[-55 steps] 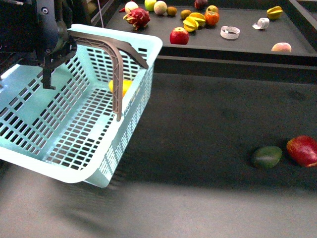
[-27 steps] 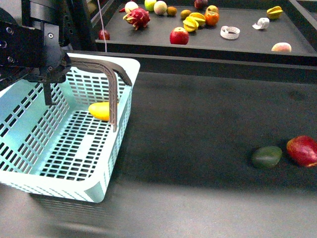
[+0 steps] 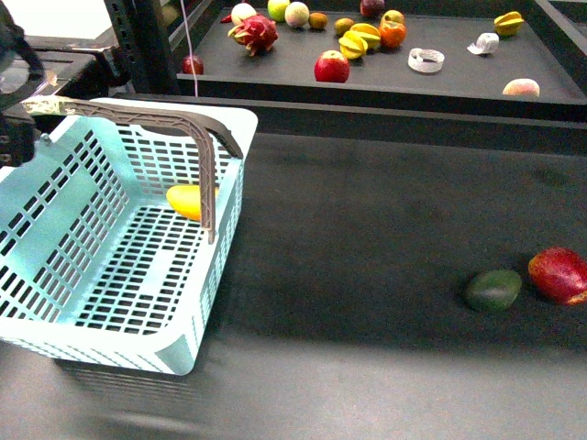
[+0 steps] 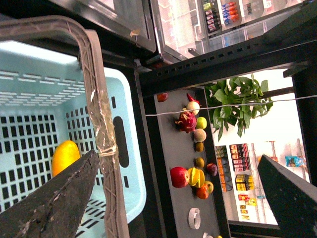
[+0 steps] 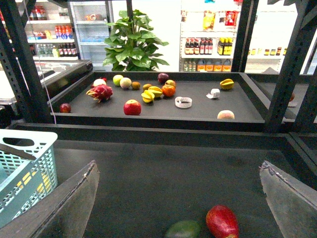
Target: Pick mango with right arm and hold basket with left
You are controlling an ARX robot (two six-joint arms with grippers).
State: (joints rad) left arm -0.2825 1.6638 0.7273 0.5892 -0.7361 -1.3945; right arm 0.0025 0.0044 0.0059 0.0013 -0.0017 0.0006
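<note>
The light turquoise basket [image 3: 110, 341] stands on the dark table at the left, one brown-grey handle [image 3: 212, 174] arching over it. The yellow mango [image 3: 186, 202] lies inside, near the far wall, and also shows in the left wrist view as the mango [image 4: 66, 156]. My left gripper [image 4: 178, 163] is open at the basket's left end; the taped handle [image 4: 101, 134] runs right beside one finger [image 4: 59, 198], with nothing clamped. Only a bit of the left arm [image 3: 11, 142] shows at the front view's edge. My right gripper [image 5: 177, 168] is open over bare table, holding nothing.
A dark green fruit [image 3: 493, 290] and a dark red fruit [image 3: 559, 275] lie on the table at the right, below my right gripper. A raised back tray [image 3: 459, 78] carries several fruits, among them a dragon fruit [image 3: 255, 32] and a red apple [image 3: 331, 66].
The basket has come down from a tilted, lifted pose and shifted left to stand flat. The left arm has drawn back leftward, nearly out of the front view. The mango settled inside.
</note>
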